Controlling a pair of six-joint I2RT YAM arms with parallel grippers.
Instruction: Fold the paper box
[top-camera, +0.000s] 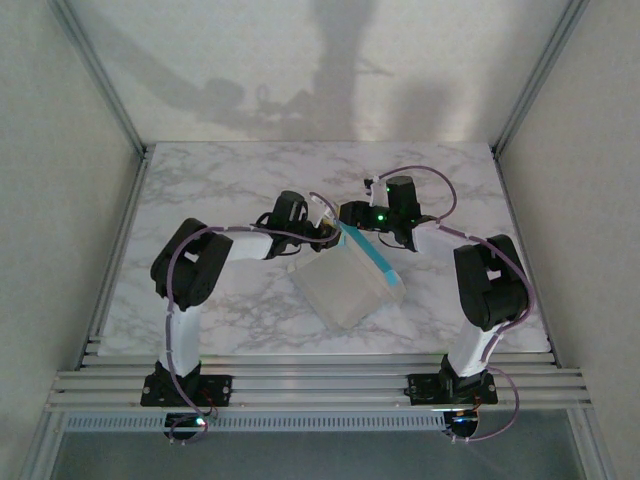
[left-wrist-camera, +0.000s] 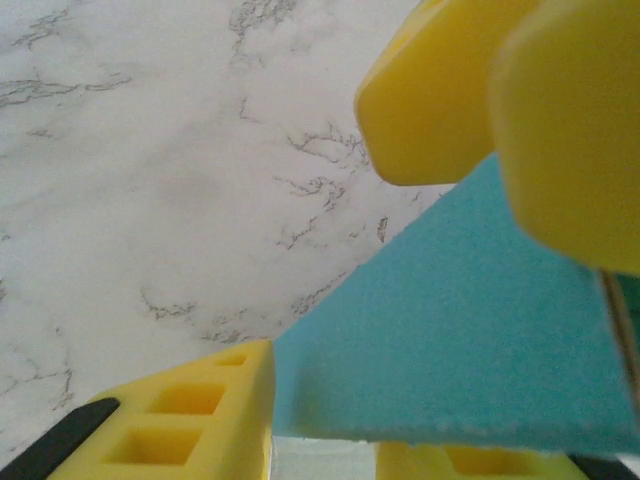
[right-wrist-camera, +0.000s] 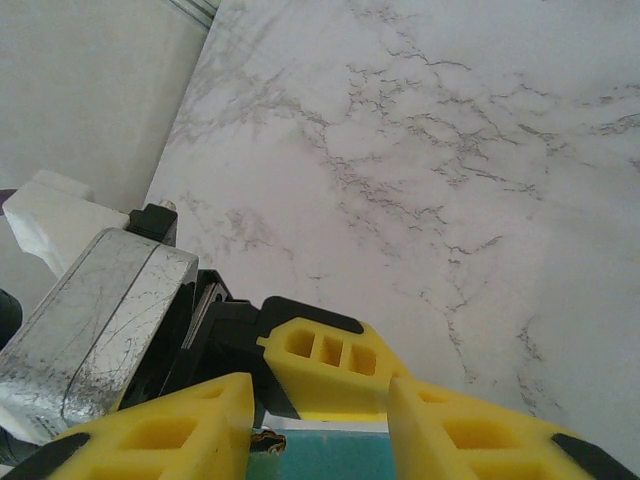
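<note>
Yellow fingers (left-wrist-camera: 200, 415) of the left gripper (left-wrist-camera: 335, 415) sit at the bottom of the left wrist view, parted with a clear gap. A turquoise flap (left-wrist-camera: 460, 340) of the paper box (top-camera: 340, 290) stands across that gap. Its side edge touches the left-hand finger and its lower edge passes in front of the other; no pinch on the card can be made out. At the top right of that view is the right gripper (left-wrist-camera: 492, 150). One of its blurred fingertips overlaps the flap's upper edge and the other sits just beside the flap's corner.

From the right wrist, the right gripper's own fingers stand partly open. A thin band of turquoise lies in the gap at the frame's bottom edge, and no grip on it shows. Just beyond is one yellow finger of the left gripper on its black and silvery housing (right-wrist-camera: 100, 320), so the two tools are very near each other.

From overhead the whole box is visible. It lies on the marble tabletop (top-camera: 220, 190) near the middle, slightly toward the right arm, turned at an angle to the table edges. Its broad panel shows the off-white side, pale and smooth. The flap along its far right edge appears as a narrow turquoise strip. Both grippers meet at the far end of that strip.
</note>
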